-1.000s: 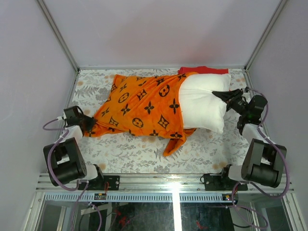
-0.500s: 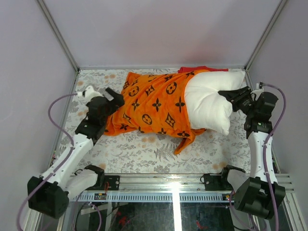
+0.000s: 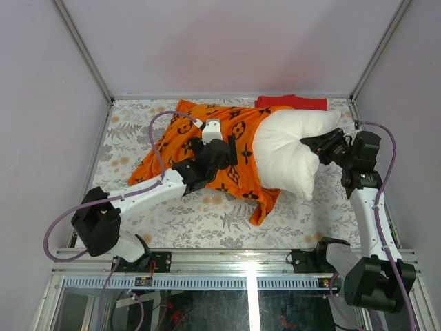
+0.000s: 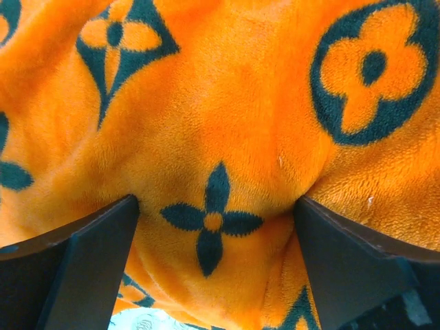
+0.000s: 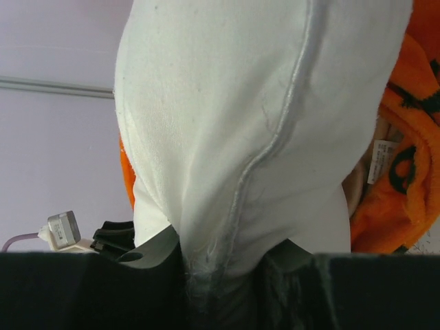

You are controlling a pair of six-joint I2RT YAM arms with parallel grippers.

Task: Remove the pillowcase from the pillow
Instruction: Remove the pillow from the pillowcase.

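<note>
The orange pillowcase (image 3: 200, 134) with black motifs lies bunched across the middle of the table and covers the left part of the pillow (image 3: 286, 155). The pillow's white right end sticks out bare. My left gripper (image 3: 222, 153) presses into the pillowcase's middle. In the left wrist view it (image 4: 214, 206) is open, its fingers (image 4: 89, 261) wide apart, and a mound of the orange pillowcase (image 4: 227, 124) fills the gap. My right gripper (image 3: 315, 145) is shut on the pillow's right end. In the right wrist view it (image 5: 220, 254) pinches the white seam of the pillow (image 5: 261, 103).
A plain red cloth (image 3: 293, 101) lies at the back edge behind the pillow. A floral covering (image 3: 207, 217) spreads over the table, with metal frame posts and pale walls around it. A flap of pillowcase (image 3: 265, 203) hangs toward the front. A white label (image 5: 380, 161) shows inside the case's mouth.
My left arm swung from the table's left edge to the pillowcase's middle, and its gripper opened. The pillowcase bunched toward the right. The right gripper kept its hold and the pillow shifted slightly left.
</note>
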